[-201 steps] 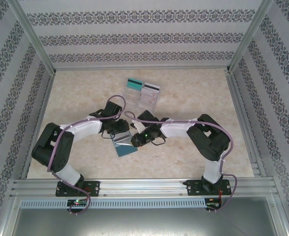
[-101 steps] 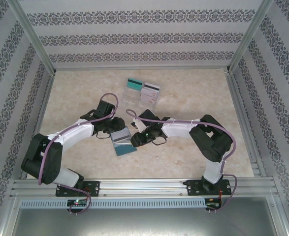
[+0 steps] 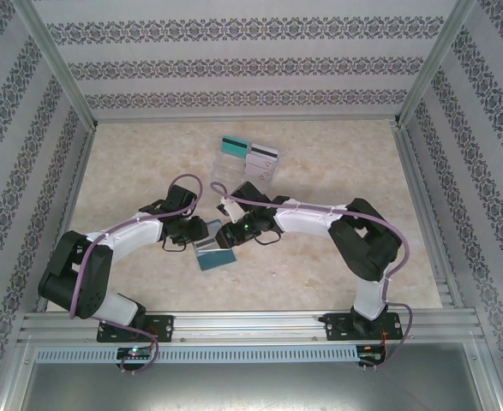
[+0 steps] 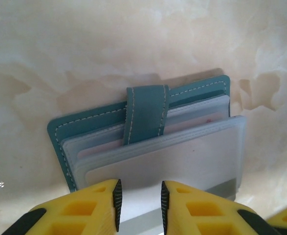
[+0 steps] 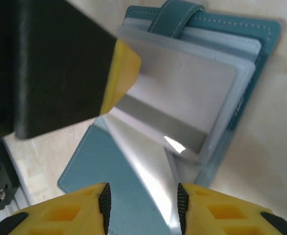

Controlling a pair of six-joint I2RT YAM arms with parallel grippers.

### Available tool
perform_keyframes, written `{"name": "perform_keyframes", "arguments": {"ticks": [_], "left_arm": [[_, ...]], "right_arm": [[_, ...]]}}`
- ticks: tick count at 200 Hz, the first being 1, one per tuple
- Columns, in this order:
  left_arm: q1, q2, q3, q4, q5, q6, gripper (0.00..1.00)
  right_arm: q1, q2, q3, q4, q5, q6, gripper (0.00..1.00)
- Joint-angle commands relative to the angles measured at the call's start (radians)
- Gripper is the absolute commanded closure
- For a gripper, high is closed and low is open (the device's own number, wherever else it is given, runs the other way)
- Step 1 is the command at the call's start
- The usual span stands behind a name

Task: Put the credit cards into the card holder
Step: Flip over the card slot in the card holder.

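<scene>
On the marbled table (image 3: 345, 171), the left gripper (image 4: 139, 205) and right gripper (image 5: 141, 205) met over the one teal-blue card holder (image 3: 215, 259), which lay open near the middle. It sat just ahead of both sets of jaws. The left jaws stood narrowly apart at its near edge and the right jaws wider apart astride its glossy inner sleeves. Its clasp tab (image 4: 145, 113) folded over grey pockets. Three credit cards showed: one pale grey-striped card (image 5: 182, 93) partly in a pocket, and a teal card (image 3: 232, 145) and a white card (image 3: 263, 153) side by side at the far end.
</scene>
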Motion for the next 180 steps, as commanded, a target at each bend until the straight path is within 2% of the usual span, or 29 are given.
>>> {"name": "perform_keyframes", "arguments": {"ticks": [1,41,95,124,132,141,180], "left_arm": [[0.020,0.026,-0.038,0.026,0.006,0.012,0.73],[0.020,0.027,-0.073,0.065,0.014,-0.014,0.74],[0.021,0.059,-0.077,0.096,0.029,-0.027,0.75],[0.021,0.054,-0.092,0.108,0.031,-0.039,0.76],[0.021,0.051,-0.097,0.110,0.031,-0.045,0.77],[0.020,0.044,-0.108,0.116,0.028,-0.056,0.78],[0.020,0.004,-0.182,0.174,0.015,-0.130,0.83]], "right_arm": [[0.010,0.066,0.045,-0.018,-0.022,-0.020,0.56],[0.020,0.100,0.075,-0.057,-0.020,-0.041,0.57],[0.056,0.082,0.073,-0.082,-0.045,-0.057,0.72],[0.065,0.085,0.059,-0.059,-0.073,-0.018,0.71],[0.066,0.083,0.058,-0.061,-0.074,-0.005,0.69],[0.067,0.079,0.061,-0.067,-0.064,0.008,0.63],[0.072,0.055,0.057,-0.086,-0.022,0.121,0.62]]}}
